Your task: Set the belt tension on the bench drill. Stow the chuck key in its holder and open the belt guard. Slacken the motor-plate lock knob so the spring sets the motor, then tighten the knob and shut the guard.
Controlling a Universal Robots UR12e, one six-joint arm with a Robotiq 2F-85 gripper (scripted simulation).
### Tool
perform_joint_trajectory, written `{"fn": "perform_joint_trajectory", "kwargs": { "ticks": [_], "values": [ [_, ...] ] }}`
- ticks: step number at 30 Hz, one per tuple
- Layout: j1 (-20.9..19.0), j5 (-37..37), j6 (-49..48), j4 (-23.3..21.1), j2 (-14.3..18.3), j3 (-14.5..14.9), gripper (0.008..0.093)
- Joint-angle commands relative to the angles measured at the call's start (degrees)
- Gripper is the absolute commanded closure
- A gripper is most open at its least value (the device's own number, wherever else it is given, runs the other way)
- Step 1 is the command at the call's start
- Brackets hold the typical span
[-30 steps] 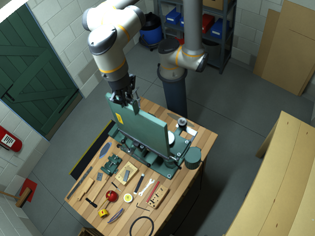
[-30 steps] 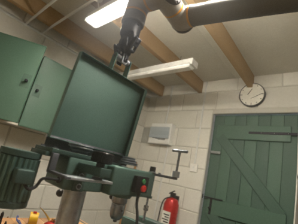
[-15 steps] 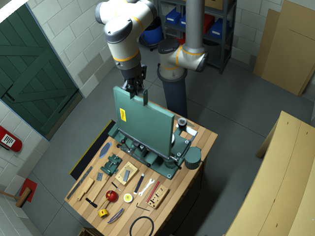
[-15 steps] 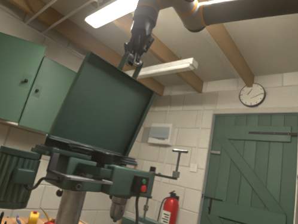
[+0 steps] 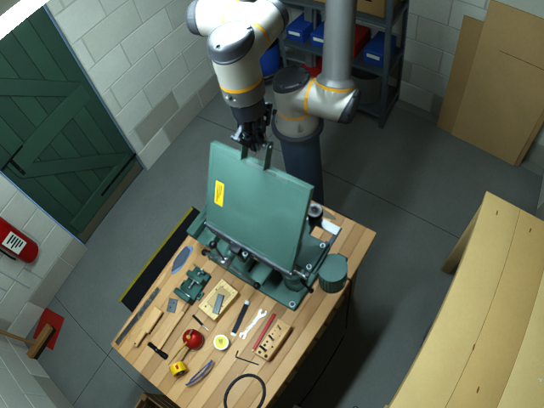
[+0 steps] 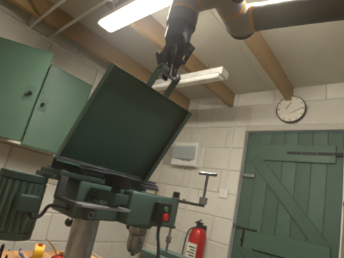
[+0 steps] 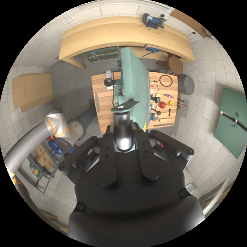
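The green belt guard point(image 5: 257, 211) stands raised on its hinge above the bench drill point(image 5: 263, 263), tilted back toward the arm's base, with its handle point(image 5: 255, 151) at the top edge. My gripper point(image 5: 251, 139) is high above the bench with its fingers closed on that handle's bar point(image 7: 123, 134). The pulleys under the lid lie uncovered point(image 6: 103, 172). The chuck key point(image 6: 206, 186) stands upright at the side of the drill head. The black motor-plate lock knob point(image 7: 107, 81) sits at the rear of the head, and the green motor point(image 5: 333, 272) hangs off the bench's right end.
The raised guard lid stands right below my wrist. Hand tools point(image 5: 206, 320), a small vice point(image 5: 193, 283) and a belt loop point(image 5: 244, 391) cover the bench front. The arm's pedestal point(image 5: 303, 153) stands behind the bench, with a shelf of bins point(image 5: 351, 39) beyond it.
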State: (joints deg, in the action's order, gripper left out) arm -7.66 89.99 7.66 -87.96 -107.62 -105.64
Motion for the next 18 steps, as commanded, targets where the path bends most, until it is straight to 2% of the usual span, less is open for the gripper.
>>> {"fn": "perform_joint_trajectory", "kwargs": {
  "ticks": [1,18],
  "values": [
    [-0.1,0.0,0.1,-0.2,-0.4,-0.4,0.0934],
    [-1.2,0.0,1.2,-2.8,-6.7,-9.4,0.0934]
  ]
}}
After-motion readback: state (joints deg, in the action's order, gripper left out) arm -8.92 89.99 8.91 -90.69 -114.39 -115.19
